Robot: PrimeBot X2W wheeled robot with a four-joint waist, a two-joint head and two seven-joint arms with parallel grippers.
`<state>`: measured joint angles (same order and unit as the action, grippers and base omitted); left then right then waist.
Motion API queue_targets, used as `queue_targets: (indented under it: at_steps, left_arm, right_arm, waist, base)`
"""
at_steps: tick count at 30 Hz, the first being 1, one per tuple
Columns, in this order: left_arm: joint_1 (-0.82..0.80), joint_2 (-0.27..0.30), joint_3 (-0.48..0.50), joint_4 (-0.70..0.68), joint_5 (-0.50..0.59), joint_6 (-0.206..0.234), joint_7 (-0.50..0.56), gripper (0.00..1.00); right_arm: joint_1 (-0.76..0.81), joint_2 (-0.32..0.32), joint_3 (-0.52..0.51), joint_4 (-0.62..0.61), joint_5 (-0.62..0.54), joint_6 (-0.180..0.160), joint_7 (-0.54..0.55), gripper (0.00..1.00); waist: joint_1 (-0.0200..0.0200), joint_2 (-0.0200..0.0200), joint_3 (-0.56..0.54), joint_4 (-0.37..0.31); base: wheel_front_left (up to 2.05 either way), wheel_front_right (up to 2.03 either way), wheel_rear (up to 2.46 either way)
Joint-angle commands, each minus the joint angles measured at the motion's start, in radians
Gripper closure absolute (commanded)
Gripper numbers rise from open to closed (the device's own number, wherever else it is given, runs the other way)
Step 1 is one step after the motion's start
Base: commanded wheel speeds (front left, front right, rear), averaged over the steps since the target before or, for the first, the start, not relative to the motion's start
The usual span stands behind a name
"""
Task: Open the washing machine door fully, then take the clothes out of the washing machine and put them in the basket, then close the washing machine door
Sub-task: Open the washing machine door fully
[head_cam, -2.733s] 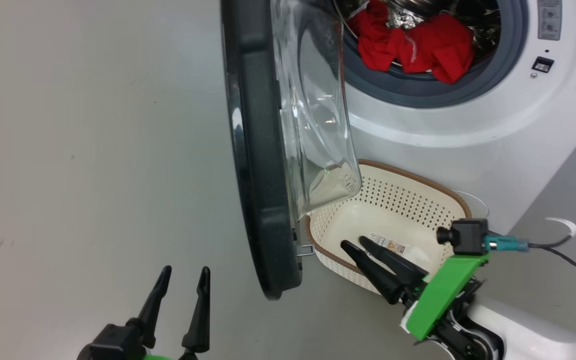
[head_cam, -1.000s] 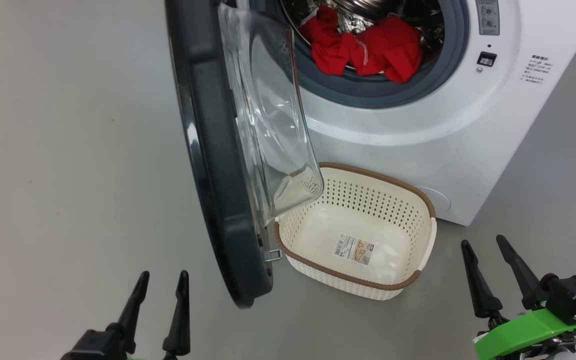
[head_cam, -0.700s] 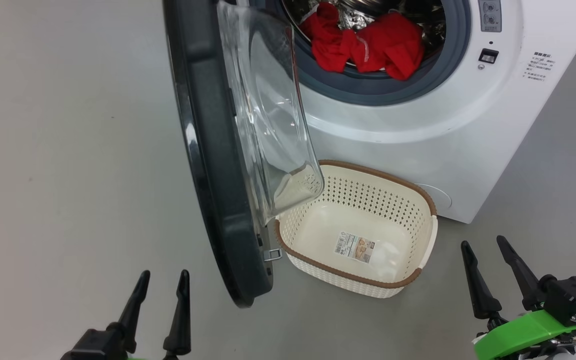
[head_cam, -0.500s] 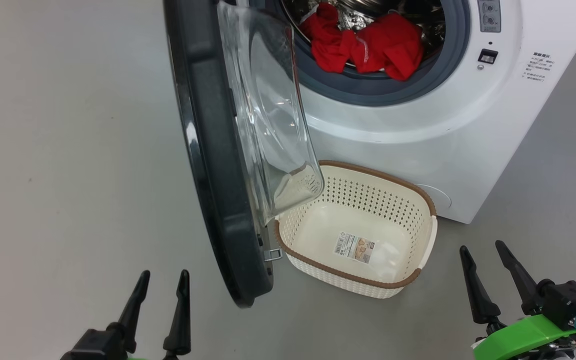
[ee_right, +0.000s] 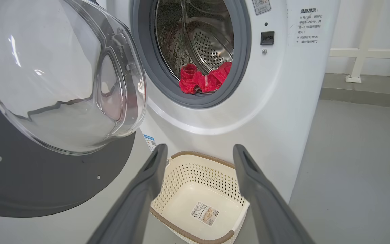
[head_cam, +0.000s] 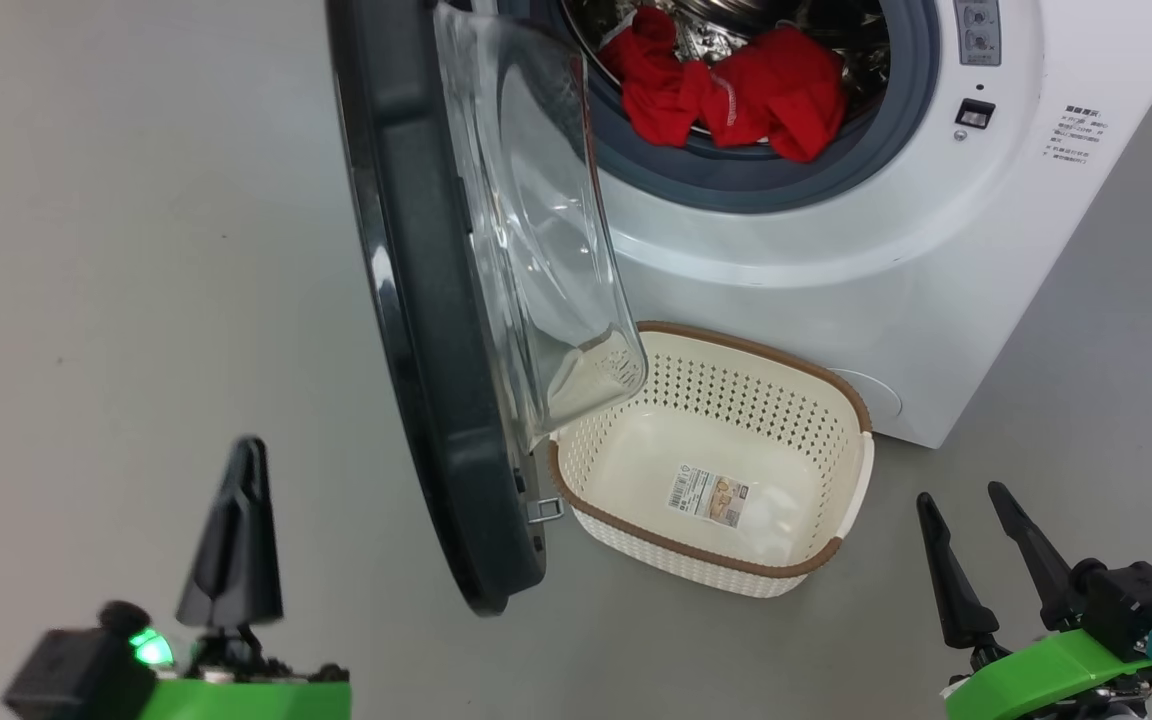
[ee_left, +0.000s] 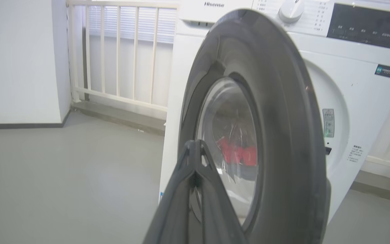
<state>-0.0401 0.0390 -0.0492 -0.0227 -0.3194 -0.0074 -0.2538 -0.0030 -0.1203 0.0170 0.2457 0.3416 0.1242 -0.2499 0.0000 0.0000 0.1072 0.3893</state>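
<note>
A white front-loading washing machine (head_cam: 836,280) stood on a grey floor (head_cam: 136,250). The washing machine door (head_cam: 416,330), round with a black rim and a bulging glass window, stood out roughly square to the machine's front. It looked only partly open, so the first step of the task seemed unfinished. The door's glass bulge hung over the near left end of the basket (head_cam: 841,560).

The clothes (head_cam: 736,90), a bunched red garment, lay inside the drum at its front edge, on the grey rubber ring, within easy reach of the opening. The cream basket sat empty on the floor just in front of the machine, below the opening, probably so the clothes would need only a short carry.

The left fingers (head_cam: 248,455) were clenched together on nothing, raised on the outer side of the door. In the left wrist view the left fingers (ee_left: 195,145) pointed at the door's dark outer face, apart from it. Pressed into one blunt tip, they seemed meant for nudging the door wider rather than gripping.

The right fingers (head_cam: 946,575) were spread wide and empty, low by the basket's right side. In the right wrist view the right fingers (ee_right: 141,189) framed the basket and faced the drum, apparently waiting clear of the door's swing.
</note>
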Motion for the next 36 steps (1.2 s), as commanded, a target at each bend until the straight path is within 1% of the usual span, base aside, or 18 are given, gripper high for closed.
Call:
queue_targets:
  at_steps: [1,4,7,12,14,16,19,22,25,28,30,36]
  left_arm:
    - [-0.047,0.011,0.043,-0.078,-0.003,0.013,-0.008,1.00]
    - [-0.067,0.011,0.020,-0.204,0.009,0.022,-0.008,1.00]
    - [-0.082,0.011,-0.047,-0.302,0.028,0.023,-0.008,1.00]
    - [-0.086,0.011,-0.201,-0.337,0.045,0.022,-0.008,1.00]
    - [-0.083,0.011,-0.259,-0.315,0.037,0.017,-0.008,1.00]
    - [-0.076,0.011,-0.308,-0.259,0.030,0.007,-0.008,1.00]
    - [-0.070,0.011,-0.354,-0.161,-0.005,0.000,-0.008,1.00]
    - [-0.077,0.011,-0.377,-0.061,-0.036,-0.007,-0.008,1.00]
    - [-0.095,0.011,-0.378,0.028,-0.060,-0.008,-0.008,1.00]
    - [-0.121,0.011,-0.369,0.089,-0.081,-0.002,-0.008,1.00]
    - [-0.131,0.011,-0.356,0.107,-0.105,0.007,-0.008,1.00]
    - [-0.142,0.011,-0.306,0.132,-0.121,0.024,-0.008,1.00]
  right_arm:
    - [-0.005,-0.006,0.026,-0.022,-0.004,0.007,-0.012,0.00]
    - [-0.005,-0.006,0.028,-0.023,-0.004,0.007,-0.012,0.00]
    - [-0.007,-0.006,0.027,-0.025,-0.003,0.007,-0.012,0.00]
    - [-0.012,-0.005,0.036,-0.023,-0.005,0.007,-0.012,0.00]
    - [-0.013,-0.004,0.039,-0.023,-0.005,0.007,-0.012,0.00]
    - [-0.015,-0.003,0.042,-0.022,-0.004,0.007,-0.012,0.00]
    - [-0.016,0.000,0.044,-0.021,-0.001,0.007,-0.012,0.00]
    - [-0.015,0.000,0.044,-0.024,-0.001,0.007,-0.012,0.00]
    - [-0.020,-0.001,0.044,-0.027,-0.003,0.007,-0.012,0.00]
    - [-0.027,-0.004,0.042,-0.030,-0.003,0.007,-0.012,0.00]
    - [-0.030,-0.005,0.042,-0.032,-0.003,0.007,-0.012,0.00]
    - [-0.032,-0.006,0.036,-0.033,-0.004,0.007,-0.012,0.00]
  waist:
    - [0.0000,0.0000,0.000,-0.001]
    - [0.0000,0.0000,0.001,-0.002]
    - [0.0000,0.0000,0.004,-0.003]
    - [0.0000,0.0000,0.007,-0.011]
    - [0.0000,0.0000,0.008,-0.015]
    - [0.0000,0.0000,0.010,-0.019]
    - [0.0000,0.0000,0.010,-0.028]
    - [0.0000,0.0000,0.015,-0.033]
    - [0.0000,0.0000,0.025,-0.039]
    - [0.0000,0.0000,0.034,-0.044]
    - [0.0000,0.0000,0.038,-0.046]
    - [0.0000,0.0000,0.044,-0.046]
  base:
    - [0.00,0.00,0.00]
    - [0.00,0.00,0.00]
    - [0.00,0.00,0.00]
    - [0.00,0.00,0.00]
    - [0.00,0.00,0.00]
    - [0.00,0.00,0.00]
    - [0.00,0.00,0.00]
    - [0.00,0.00,0.00]
    - [0.00,0.00,0.00]
    - [0.00,0.00,0.00]
    - [0.00,0.00,0.00]
    - [0.00,0.00,0.00]
